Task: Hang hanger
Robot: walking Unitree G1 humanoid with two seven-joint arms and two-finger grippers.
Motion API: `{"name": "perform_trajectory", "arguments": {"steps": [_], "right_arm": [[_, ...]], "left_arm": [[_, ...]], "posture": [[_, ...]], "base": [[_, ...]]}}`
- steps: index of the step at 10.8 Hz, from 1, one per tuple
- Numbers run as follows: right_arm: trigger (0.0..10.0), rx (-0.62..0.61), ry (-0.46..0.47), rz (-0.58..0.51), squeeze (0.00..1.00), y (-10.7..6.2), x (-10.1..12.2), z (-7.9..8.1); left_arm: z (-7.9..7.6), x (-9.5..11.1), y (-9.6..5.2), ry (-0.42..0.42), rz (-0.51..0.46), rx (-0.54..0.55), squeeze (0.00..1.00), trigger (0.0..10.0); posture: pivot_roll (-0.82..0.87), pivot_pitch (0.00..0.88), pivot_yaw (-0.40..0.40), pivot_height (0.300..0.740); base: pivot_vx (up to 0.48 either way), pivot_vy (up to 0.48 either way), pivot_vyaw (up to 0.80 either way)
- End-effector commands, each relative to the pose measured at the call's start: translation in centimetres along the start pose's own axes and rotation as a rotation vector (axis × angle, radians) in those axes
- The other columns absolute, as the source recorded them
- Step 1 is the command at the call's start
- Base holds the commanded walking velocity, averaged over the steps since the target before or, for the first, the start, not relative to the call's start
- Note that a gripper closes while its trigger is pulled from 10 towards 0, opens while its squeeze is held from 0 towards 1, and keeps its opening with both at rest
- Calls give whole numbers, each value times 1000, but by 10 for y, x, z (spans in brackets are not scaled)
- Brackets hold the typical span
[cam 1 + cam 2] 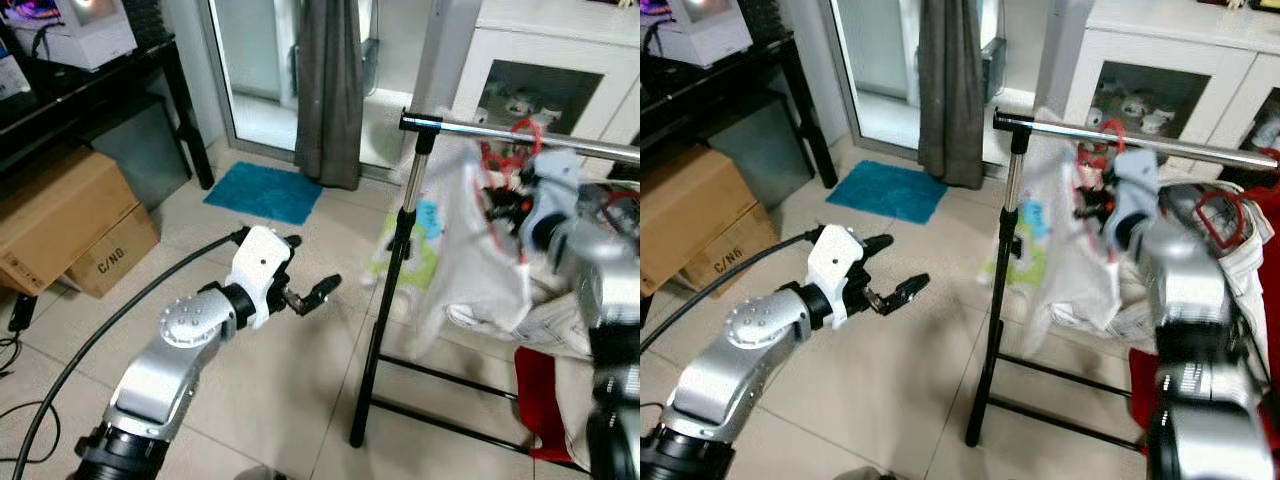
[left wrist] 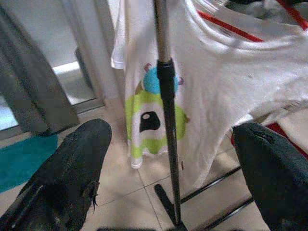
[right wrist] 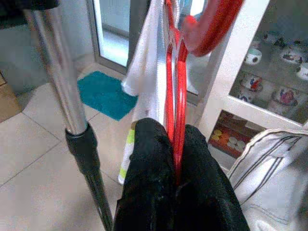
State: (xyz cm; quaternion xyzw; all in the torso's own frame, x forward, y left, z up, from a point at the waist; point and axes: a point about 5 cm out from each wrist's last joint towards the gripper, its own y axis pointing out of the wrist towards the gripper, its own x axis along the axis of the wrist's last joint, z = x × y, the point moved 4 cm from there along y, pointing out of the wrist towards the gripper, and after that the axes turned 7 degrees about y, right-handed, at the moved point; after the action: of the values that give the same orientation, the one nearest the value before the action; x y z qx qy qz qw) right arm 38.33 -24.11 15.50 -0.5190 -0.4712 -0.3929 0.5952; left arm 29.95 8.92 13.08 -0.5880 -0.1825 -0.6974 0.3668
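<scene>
Right gripper [image 1: 510, 205] blurred; hanger [image 3: 175, 96] top cut off.

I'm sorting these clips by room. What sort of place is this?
Probably a living area of a home used for drying laundry: a clothes rack with a white T-shirt beside it stands on a tiled floor, with a white glass-front cabinet behind it and a curtain at a glass door.

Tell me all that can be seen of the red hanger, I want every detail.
The red hanger looks like thin glossy plastic or coated wire, with a curved hook at its top. Two of its red strands run close together and are pinched between the shut black fingers of the right hand. It is held about upright beside the silver rail of the clothes rack, and its hook is near the rail; whether it rests on it is unclear. A white T-shirt hangs on it.
</scene>
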Motion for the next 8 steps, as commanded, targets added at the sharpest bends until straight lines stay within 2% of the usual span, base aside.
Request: {"name": "perform_trajectory", "arguments": {"steps": [1,3,5,8], "right_arm": [[0,-2,-28,-95,0,-6,18,2],[0,-30,-25,-147,0,-16,18,7],[0,-56,-11,-153,0,-27,12,12],[0,-89,-16,-150,0,-43,2,17]], "left_arm": [[3,-5,-3,7,18,30,0,10000],[3,-8,-5,1,25,55,0,10000],[8,-9,-6,-2,28,90,0,10000],[11,-9,-4,3,25,87,0,10000]], "posture": [[-48,0,31,740],[-39,0,30,740],[-38,0,26,740],[-49,0,46,740]], "base": [[0,0,0],[0,0,0],[-262,0,0],[-281,0,0]]}}
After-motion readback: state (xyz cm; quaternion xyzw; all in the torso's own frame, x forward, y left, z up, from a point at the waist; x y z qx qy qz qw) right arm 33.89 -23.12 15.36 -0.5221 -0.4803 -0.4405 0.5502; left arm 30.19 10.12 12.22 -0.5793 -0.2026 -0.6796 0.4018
